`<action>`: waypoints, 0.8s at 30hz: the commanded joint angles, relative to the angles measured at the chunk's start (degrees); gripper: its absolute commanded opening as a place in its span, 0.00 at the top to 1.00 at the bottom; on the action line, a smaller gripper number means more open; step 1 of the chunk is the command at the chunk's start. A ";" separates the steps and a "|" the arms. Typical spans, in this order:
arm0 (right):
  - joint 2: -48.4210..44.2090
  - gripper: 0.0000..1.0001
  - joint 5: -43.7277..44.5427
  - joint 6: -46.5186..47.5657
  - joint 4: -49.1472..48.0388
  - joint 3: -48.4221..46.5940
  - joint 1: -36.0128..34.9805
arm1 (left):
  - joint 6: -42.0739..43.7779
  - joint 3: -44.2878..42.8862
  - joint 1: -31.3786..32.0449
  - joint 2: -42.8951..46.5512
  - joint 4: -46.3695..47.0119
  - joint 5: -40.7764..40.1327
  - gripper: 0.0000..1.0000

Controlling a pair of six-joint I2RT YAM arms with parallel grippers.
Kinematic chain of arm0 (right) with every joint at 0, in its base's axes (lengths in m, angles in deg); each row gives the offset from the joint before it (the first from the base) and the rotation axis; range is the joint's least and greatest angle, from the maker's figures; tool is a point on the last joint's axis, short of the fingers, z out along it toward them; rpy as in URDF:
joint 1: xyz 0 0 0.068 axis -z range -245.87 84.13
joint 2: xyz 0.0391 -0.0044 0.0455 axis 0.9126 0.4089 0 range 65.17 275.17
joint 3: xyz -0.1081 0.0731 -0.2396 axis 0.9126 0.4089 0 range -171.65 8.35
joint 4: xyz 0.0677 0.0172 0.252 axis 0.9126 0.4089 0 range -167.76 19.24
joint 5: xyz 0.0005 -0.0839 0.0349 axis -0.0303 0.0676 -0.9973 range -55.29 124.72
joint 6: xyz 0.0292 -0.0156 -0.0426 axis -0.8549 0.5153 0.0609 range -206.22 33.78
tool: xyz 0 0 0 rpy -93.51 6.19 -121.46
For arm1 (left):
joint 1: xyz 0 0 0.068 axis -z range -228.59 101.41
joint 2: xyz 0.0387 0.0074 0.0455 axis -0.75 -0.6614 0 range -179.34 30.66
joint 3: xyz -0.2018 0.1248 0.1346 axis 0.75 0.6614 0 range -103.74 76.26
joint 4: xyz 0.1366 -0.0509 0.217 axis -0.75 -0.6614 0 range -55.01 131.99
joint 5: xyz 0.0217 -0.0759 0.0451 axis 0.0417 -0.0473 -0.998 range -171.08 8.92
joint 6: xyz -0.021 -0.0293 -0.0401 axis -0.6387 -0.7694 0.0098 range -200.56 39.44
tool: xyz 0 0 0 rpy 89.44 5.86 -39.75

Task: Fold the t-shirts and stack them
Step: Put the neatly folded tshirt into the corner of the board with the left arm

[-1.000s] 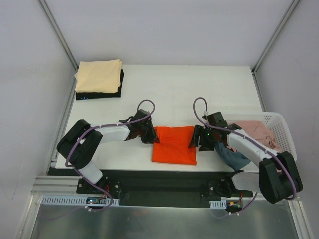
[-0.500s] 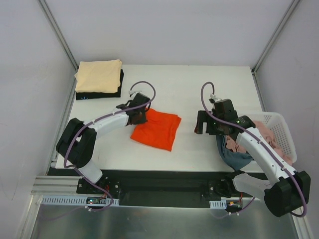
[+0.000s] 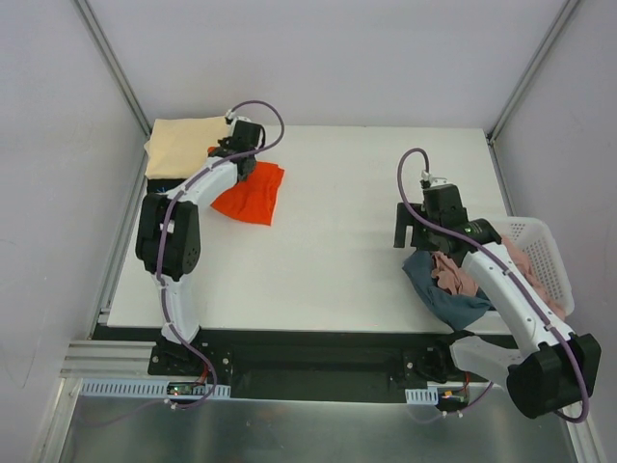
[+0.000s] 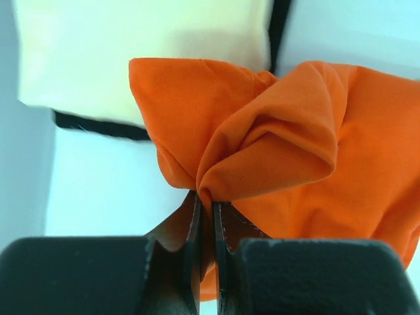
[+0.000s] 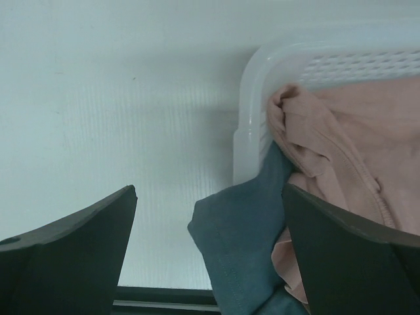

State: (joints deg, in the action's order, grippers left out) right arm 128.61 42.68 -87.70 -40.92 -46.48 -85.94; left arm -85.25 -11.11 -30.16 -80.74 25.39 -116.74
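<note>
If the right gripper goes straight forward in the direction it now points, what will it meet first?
Most likely the dusty blue t-shirt spilling over the white basket onto the table. The open right gripper aims near its edge, though depth is unclear.

The white desk [image 3: 337, 222] carries a white lattice basket [image 3: 536, 230] at its right edge, and a dusty blue shirt [image 3: 439, 294] spills from the basket onto the desk. Far to the left of the basket, at the back corner, a black shirt [image 3: 166, 183] lies under a cream shirt [image 3: 183, 143]. An orange-red shirt [image 3: 253, 198] touches that pile on the side nearer the basket.

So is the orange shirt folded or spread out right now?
Folded: the orange shirt is a bunched bundle, pinched by the left gripper.
</note>
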 commanded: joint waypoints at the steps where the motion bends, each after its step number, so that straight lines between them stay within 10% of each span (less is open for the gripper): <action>1: 0.45 0.03 3.90 1.04 -0.45 -2.39 1.35 | 12.40 -10.61 -4.98 -3.03 2.80 -2.49 1.00; 24: 3.97 0.03 4.95 1.04 -0.45 -3.88 3.64 | 25.34 -32.68 -12.02 -5.93 6.40 2.44 1.00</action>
State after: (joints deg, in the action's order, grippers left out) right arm 132.41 46.53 -87.17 -41.05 -47.70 -82.80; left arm -61.39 -38.13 -39.97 -87.51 28.10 -114.30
